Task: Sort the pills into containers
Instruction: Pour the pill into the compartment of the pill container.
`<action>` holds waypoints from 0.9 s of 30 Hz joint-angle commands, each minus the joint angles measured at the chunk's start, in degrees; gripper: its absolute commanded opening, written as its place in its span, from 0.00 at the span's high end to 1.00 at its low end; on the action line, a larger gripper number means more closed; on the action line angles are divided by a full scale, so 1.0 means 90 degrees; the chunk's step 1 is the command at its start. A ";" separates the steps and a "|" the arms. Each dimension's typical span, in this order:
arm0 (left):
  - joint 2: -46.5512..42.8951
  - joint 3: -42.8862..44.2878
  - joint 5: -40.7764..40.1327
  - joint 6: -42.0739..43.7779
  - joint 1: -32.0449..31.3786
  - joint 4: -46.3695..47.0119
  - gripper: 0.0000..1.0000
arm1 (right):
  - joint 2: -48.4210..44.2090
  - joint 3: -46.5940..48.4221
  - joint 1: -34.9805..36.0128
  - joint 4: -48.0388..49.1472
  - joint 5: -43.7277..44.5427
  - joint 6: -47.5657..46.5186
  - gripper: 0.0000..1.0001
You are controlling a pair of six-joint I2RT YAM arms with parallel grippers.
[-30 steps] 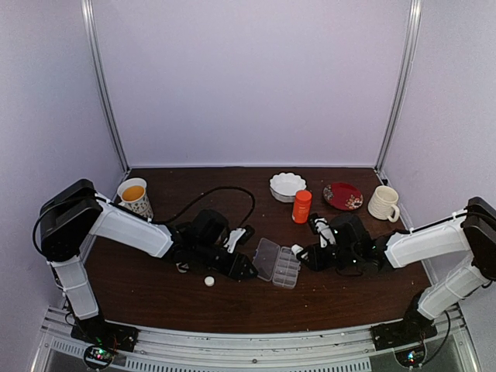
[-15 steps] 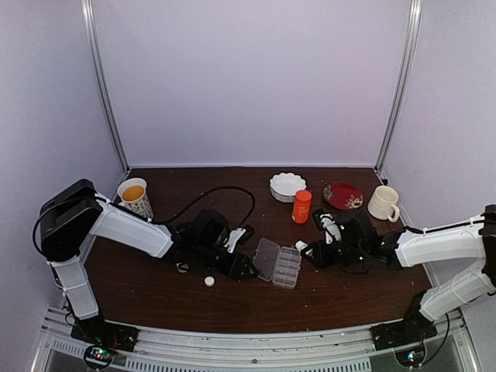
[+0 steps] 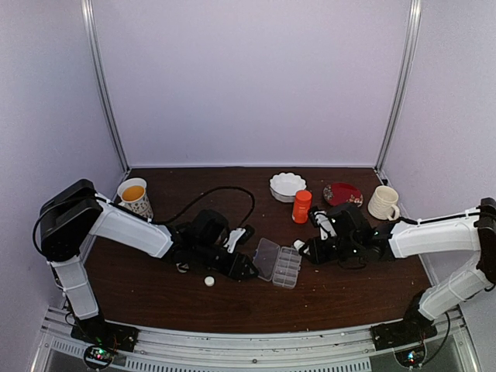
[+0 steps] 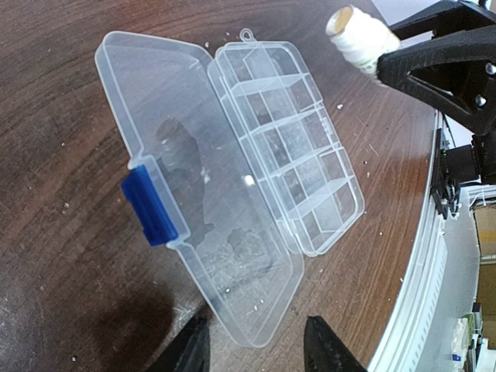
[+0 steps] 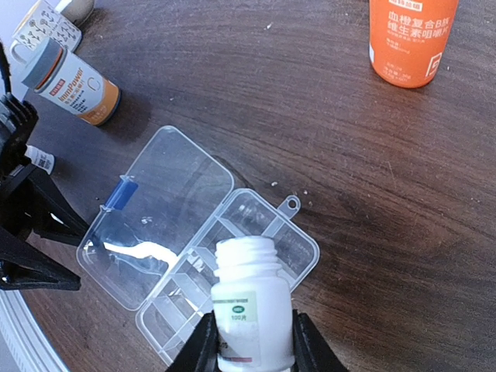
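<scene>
Two pincers face each other across the open pill box (image 4: 232,93). The right gripper (image 5: 254,341) is clenched on an uncapped white bottle (image 5: 249,298), whose mouth points at the cells (image 5: 260,225) just ahead of its tips. Beyond them the clear lid (image 5: 159,205) lies swung flat. The left gripper (image 4: 256,349) stands released, jaws apart, with the lid's near corner just ahead of them. I cannot make out any pills in the cells.

Ahead and right of the right gripper there is bare wood as far as the orange bottle (image 5: 411,39). Ahead and left, past the lid, lies a grey-capped bottle (image 5: 70,81). A small white cap (image 3: 208,281) sits beside the left gripper, toward the near edge of the table (image 3: 349,298).

Farther out, a paper cup (image 3: 135,196), white bowl (image 3: 287,186), red plate (image 3: 342,195) and mug (image 3: 384,203) stand along the back edge. Pale lilac walls close three sides.
</scene>
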 commanded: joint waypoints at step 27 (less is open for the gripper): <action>-0.0025 -0.0079 0.0037 0.0012 0.0024 0.0304 0.55 | 0.0722 0.0414 -0.0190 -0.0290 -0.0115 0.0017 1.00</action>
